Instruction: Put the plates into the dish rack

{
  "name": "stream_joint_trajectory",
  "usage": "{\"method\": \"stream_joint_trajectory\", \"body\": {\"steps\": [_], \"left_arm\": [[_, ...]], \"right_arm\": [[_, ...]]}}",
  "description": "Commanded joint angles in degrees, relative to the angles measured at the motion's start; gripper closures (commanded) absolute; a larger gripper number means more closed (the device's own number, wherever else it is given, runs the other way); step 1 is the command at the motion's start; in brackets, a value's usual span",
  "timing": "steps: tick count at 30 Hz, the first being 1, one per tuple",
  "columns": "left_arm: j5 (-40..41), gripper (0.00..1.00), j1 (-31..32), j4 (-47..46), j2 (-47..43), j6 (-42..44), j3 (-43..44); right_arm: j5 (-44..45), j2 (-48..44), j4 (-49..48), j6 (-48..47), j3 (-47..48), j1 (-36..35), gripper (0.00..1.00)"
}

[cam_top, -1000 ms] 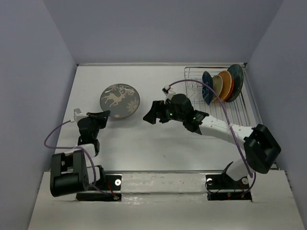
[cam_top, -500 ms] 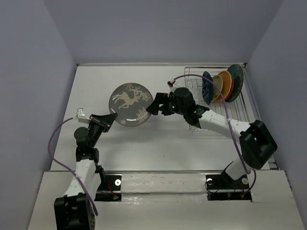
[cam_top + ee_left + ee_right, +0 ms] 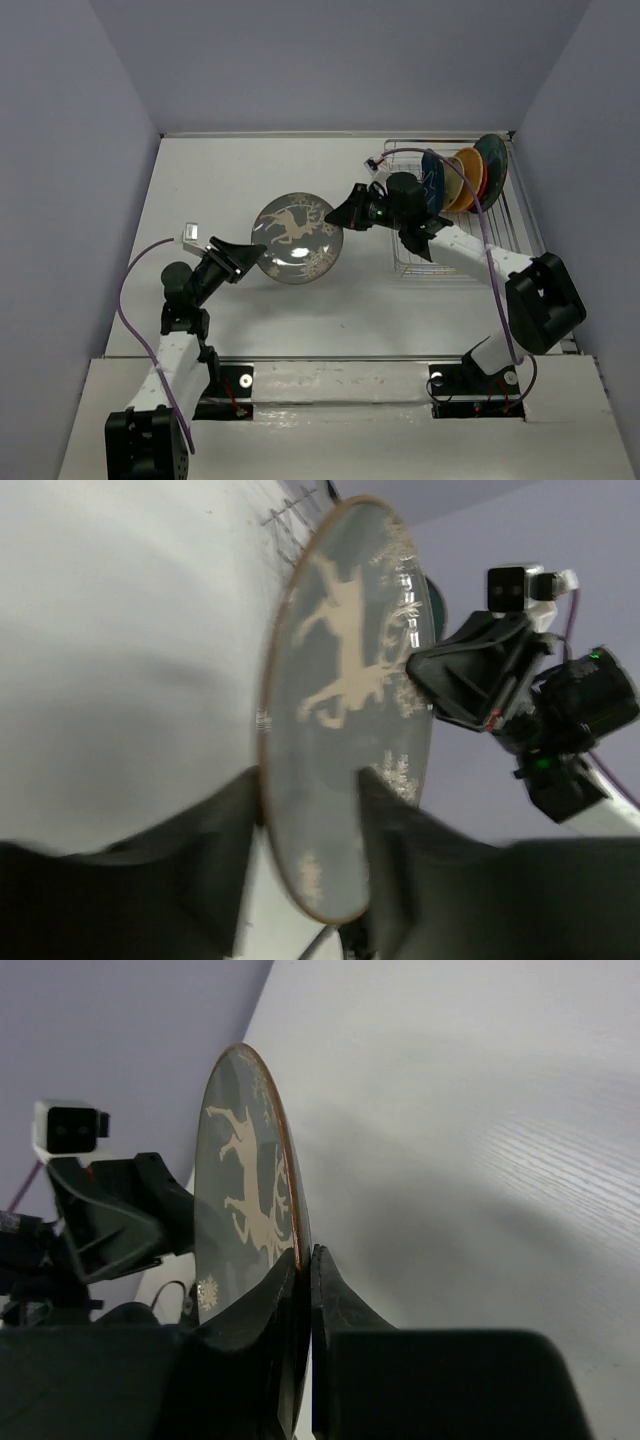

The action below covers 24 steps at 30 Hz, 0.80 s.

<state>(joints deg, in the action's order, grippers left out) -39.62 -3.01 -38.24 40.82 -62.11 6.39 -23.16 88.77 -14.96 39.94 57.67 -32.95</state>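
Note:
The dark grey plate with a white deer (image 3: 297,238) hangs tilted above the table between both arms. My right gripper (image 3: 345,215) is shut on its right rim; in the right wrist view the rim (image 3: 245,1210) is pinched between the fingertips of that gripper (image 3: 305,1255). My left gripper (image 3: 255,258) is at the plate's left rim with its jaws open. In the left wrist view its fingers stand apart on either side of the plate (image 3: 350,700). The dish rack (image 3: 395,150) at the back right holds the dark blue (image 3: 432,185), orange (image 3: 470,175) and teal (image 3: 492,170) plates upright.
A tan plate (image 3: 453,178) stands between the blue and orange ones in the rack. The right arm reaches across the rack's near left part. Purple cables loop from both wrists. Walls close the table in on three sides.
The left arm carried the deer plate up and to the right. The right gripper moved to its far rim and shut on it. The left jaws have opened.

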Motion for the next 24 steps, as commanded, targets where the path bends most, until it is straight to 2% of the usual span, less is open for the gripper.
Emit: {"method": "stream_joint_trajectory", "body": {"steps": [1, 2, 4, 6, 7, 8, 10, 11, 12, 13, 17, 20, 24], "left_arm": [[-6.52, 0.34, 0.89, -3.71, -1.18, 2.42, 7.22], [-7.14, 0.34, 0.90, -2.73, -1.18, 3.39, 8.97], [-8.46, 0.27, 1.25, -0.71, -1.18, 6.11, 10.47], [-9.51, 0.17, 1.42, 2.89, -1.35, 7.78, 12.93], [-10.21, 0.06, 1.51, 5.52, -1.27, 9.88, 14.86], [-10.83, 0.01, 1.60, 7.28, -1.18, 11.38, 16.01], [-12.06, 0.01, 2.12, 11.85, -1.44, 15.15, 18.29], [-10.41, 0.01, 2.65, 17.79, -1.53, 19.96, 20.83], [-9.26, 0.01, 4.39, 20.98, -1.70, 22.53, 22.07], [-8.47, 0.01, 7.54, 24.41, -1.71, 24.56, 22.95], [-4.16, 0.01, 14.23, 30.57, -1.44, 31.86, 26.12], [3.37, 0.01, 19.33, 35.24, -1.44, 38.88, 29.63], [5.95, 0.01, 22.07, 37.53, -2.23, 40.57, 30.69]], "right_arm": [[5.57, -5.09, 2.55, -3.28, 1.38, 3.50, 0.93], [6.71, -5.88, 6.22, -5.03, 2.18, 4.46, 0.93], [8.56, -8.52, 9.06, -6.36, 3.67, 7.89, 0.93], [10.49, -9.84, 13.79, -8.73, 7.08, 10.00, 0.93], [13.37, -10.89, 17.73, -11.00, 10.15, 11.75, 0.93], [14.97, -11.34, 19.25, -12.07, 10.18, 12.46, 0.93], [18.84, -11.69, 22.24, -14.44, 15.52, 14.83, 0.93], [20.68, -11.52, 25.30, -17.15, 17.54, 15.37, 0.93], [22.70, -11.34, 26.81, -18.83, 21.57, 15.37, 0.93], [28.90, -11.08, 27.96, -20.59, 23.43, 15.89, 0.93], [40.36, -8.53, 31.48, -30.33, 32.14, 16.43, 0.93], [46.88, -4.94, 32.54, -36.48, 38.20, 16.43, 0.93], [52.06, -2.03, 32.28, -45.02, 44.53, 16.43, 0.93]]}}
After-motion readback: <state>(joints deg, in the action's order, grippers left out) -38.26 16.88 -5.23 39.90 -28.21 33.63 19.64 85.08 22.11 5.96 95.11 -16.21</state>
